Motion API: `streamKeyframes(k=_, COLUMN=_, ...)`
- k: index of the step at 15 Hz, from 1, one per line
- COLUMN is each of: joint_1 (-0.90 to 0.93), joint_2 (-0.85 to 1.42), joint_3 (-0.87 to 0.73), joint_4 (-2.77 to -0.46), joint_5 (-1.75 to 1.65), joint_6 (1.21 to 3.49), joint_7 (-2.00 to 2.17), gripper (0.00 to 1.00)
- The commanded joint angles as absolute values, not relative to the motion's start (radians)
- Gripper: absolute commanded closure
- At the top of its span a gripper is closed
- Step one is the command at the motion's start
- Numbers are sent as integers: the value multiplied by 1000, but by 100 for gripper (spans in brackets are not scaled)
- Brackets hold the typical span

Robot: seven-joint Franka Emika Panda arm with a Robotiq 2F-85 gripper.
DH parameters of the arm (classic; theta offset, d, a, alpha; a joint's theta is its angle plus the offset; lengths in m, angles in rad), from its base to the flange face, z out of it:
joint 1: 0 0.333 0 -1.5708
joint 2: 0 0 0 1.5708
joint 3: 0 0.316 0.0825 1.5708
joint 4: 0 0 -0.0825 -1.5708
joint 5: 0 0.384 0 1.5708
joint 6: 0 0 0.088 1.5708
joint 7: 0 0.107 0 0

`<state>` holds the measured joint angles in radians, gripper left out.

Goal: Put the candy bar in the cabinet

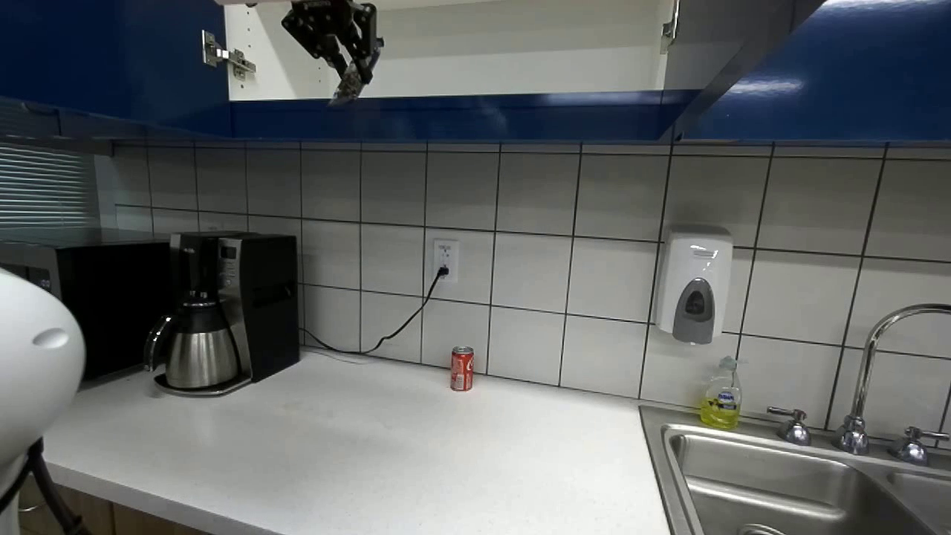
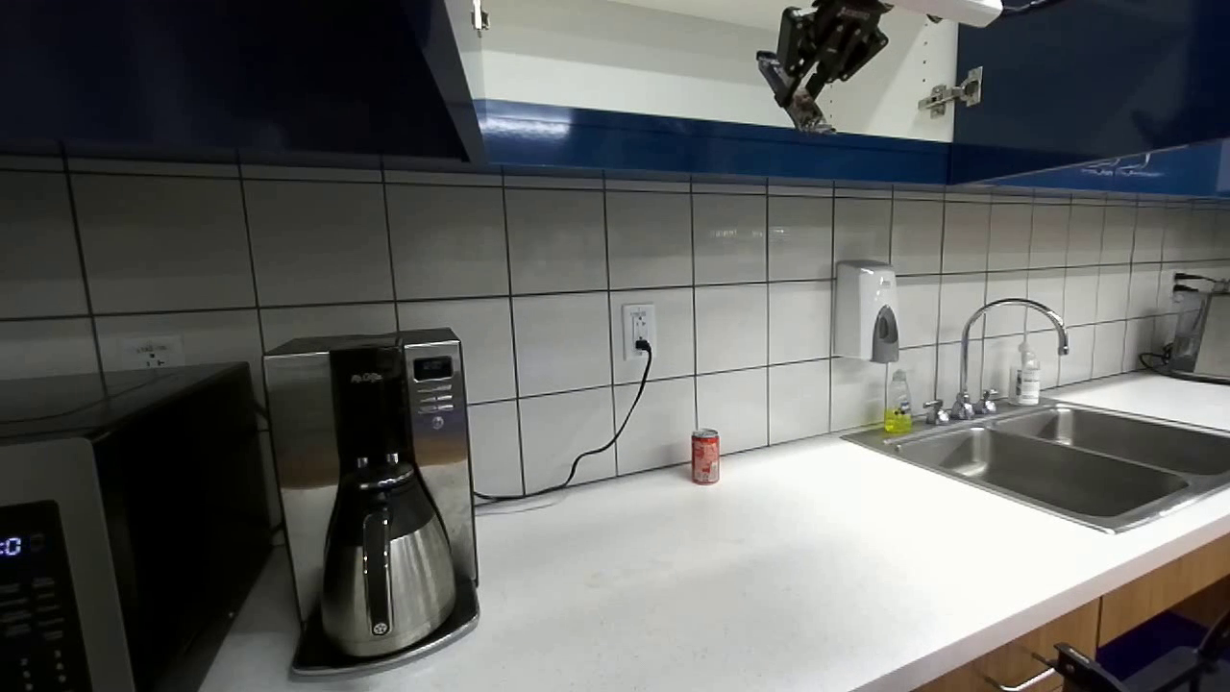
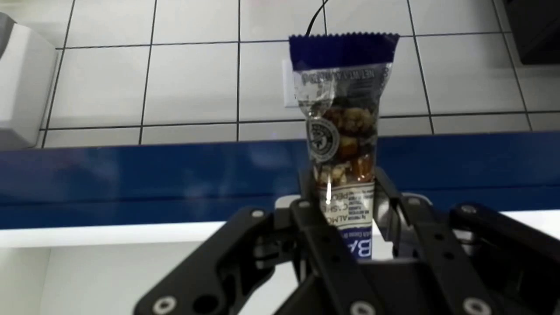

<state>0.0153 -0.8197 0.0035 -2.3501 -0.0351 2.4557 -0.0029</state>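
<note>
High above the counter (image 1: 386, 461), in front of the open cabinet (image 1: 520, 70), the gripper (image 1: 355, 68) pinches the candy bar (image 3: 343, 144) by its sides, one end slanting down before the blue lower edge (image 1: 475, 117), held so high, I reckon, to clear that edge going in.

Words on a candy bar (image 3: 345, 131), a coffee maker (image 2: 370, 413) and a microwave (image 2: 163, 519).
I can make out "NET WT" and, cut short, "PEC", "CASHE", "ALMO" and a bigger "BA" on the candy bar, upside down in the wrist view; "Mr. Coffee" on the coffee maker; a lit 0 on the microwave. The red can (image 1: 461, 369)'s print is too small.
</note>
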Motion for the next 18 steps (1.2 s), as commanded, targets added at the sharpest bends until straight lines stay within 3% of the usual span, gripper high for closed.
streamKeyframes(k=1, joint_1=-12, joint_2=-716, joint_3=28, joint_4=-2193, joint_5=-33, joint_6=2399, joint_7=40, gripper=92)
streamKeyframes(k=18, joint_1=-12, joint_2=-333, joint_3=27, joint_4=-1759, joint_5=-40, joint_6=2226, joint_7=140, gripper=92)
